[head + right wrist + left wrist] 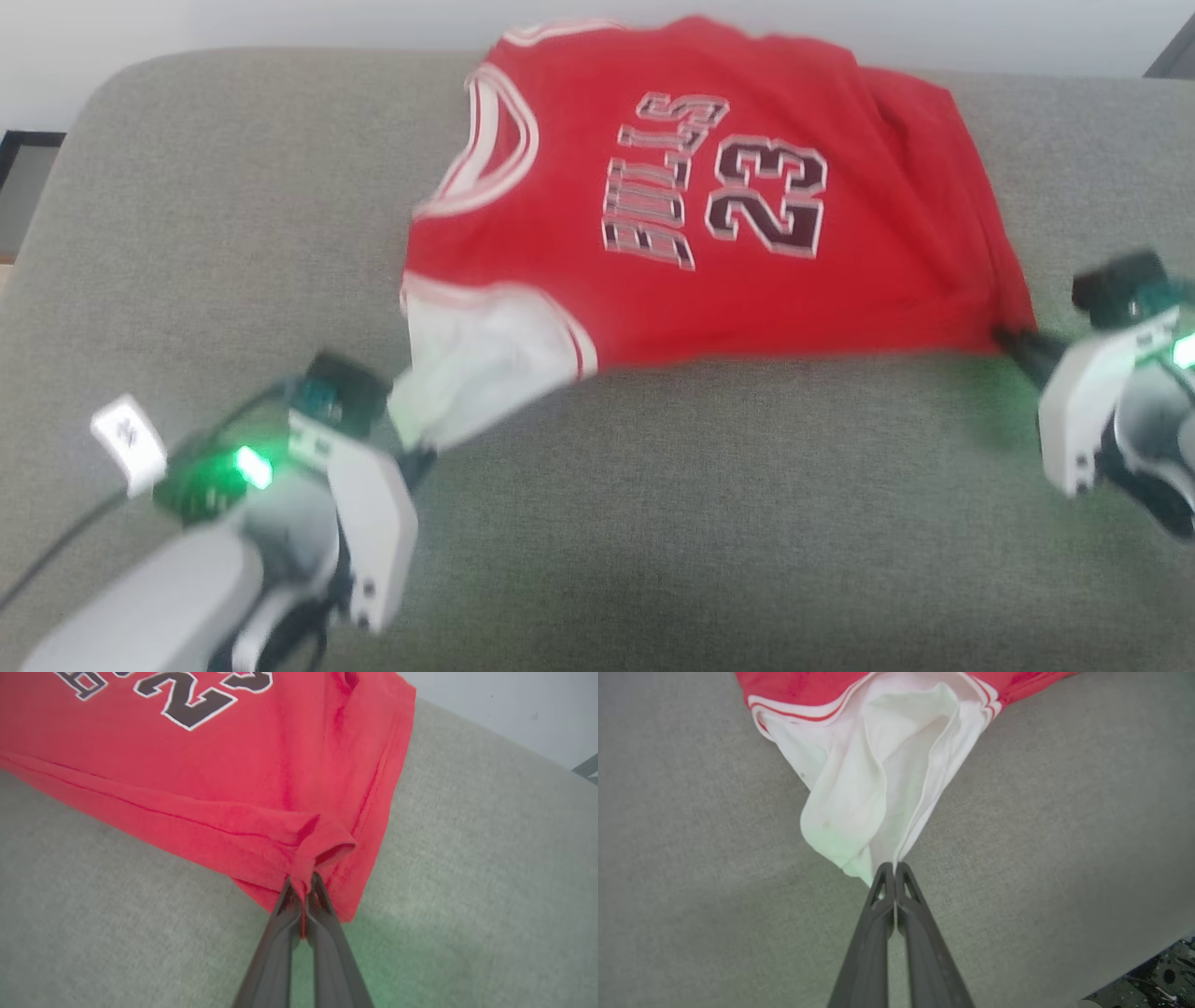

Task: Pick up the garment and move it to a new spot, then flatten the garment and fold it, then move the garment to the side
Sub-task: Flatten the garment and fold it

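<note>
You will find the garment (709,233) lying on the cushion (233,233), toward its far edge. The left gripper (418,459) meets its near left corner and the right gripper (1013,341) its near right corner, jaws pinching cloth.

The bright red soft garment (653,308) is displaying "BULLS" and "23" in dark, white-outlined characters across its front. The small white tag (128,441) near the left arm (140,597) is bearing an unreadable mark.
</note>
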Tool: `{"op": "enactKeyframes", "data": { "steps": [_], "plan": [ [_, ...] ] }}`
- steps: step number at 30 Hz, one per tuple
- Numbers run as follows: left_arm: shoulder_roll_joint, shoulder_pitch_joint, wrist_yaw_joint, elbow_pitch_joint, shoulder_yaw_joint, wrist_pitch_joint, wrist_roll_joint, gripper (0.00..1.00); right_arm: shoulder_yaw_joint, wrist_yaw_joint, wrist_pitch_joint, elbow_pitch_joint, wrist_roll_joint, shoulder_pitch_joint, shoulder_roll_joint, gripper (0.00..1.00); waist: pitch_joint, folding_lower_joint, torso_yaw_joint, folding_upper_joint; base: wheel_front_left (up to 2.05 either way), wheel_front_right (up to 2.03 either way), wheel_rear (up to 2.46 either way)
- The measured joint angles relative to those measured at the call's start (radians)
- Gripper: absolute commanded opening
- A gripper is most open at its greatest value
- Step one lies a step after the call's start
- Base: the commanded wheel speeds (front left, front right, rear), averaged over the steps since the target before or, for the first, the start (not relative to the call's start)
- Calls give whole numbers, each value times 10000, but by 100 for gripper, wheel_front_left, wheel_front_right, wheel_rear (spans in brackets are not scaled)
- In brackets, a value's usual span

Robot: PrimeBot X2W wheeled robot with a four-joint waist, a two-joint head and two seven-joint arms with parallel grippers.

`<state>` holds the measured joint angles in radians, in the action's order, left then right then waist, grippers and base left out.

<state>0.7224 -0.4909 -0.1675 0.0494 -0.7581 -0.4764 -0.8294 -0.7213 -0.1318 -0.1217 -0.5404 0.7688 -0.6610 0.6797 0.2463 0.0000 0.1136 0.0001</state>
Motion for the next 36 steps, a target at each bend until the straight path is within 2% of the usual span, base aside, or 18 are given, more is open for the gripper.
{"op": "enactKeyframes", "data": {
  "steps": [4, 5, 9, 13, 18, 22, 27, 31, 36],
  "plan": [
    [575, 1059, -857, 1576, -88, -481, -251, 0, 102, 0, -474, 940, 318, 1021, 439, 0, -89, -1, 6, 0, 0, 0, 0],
    [786, 1470, -1195, 2163, -157, -742, -337, 0, 130, 2, -738, 1436, 385, 1487, 686, 0, -120, 0, -5, 0, 0, 0, 0],
    [1009, 2243, -1870, 3083, -334, -1156, -514, 0, 230, 2, -1233, 2399, 729, 2476, 1164, 0, -197, 0, -34, 0, 0, 0, 0],
    [1147, 2817, -2314, 3651, -541, -1425, -665, 0, 556, 2, -1561, 3104, 1014, 3376, 1622, 0, -243, 0, -90, 0, 0, 0, 0],
    [1168, 3138, -2650, 4044, -675, -1482, -761, 0, 1122, 2, -1795, 3572, 1156, 4244, 1799, 0, -254, 0, -173, 0, 0, 0, 0],
    [1375, 2985, -2640, 4224, -570, -1522, -497, 0, 1649, 2, -1862, 3883, 1147, 4708, 1735, 0, -284, -1, -210, 0, 0, 0, 0],
    [2115, 1980, -2516, 4381, -109, -1864, -111, 0, 2452, 2, -2000, 4358, 621, 4727, 1576, 0, -287, -1, -315, 0, 0, 0, 0],
    [2443, 893, -2042, 4253, 265, -2140, 209, 0, 3045, 2, -2224, 4656, 140, 4248, 1246, 0, -234, 0, -419, 0, 0, 0, 0],
    [2219, -709, -1091, 3304, 454, -2460, 387, 0, 3465, 2, -2621, 4652, -474, 3427, 686, 0, -32, -1, -475, 0, 0, 0, 0]
  ]
}}
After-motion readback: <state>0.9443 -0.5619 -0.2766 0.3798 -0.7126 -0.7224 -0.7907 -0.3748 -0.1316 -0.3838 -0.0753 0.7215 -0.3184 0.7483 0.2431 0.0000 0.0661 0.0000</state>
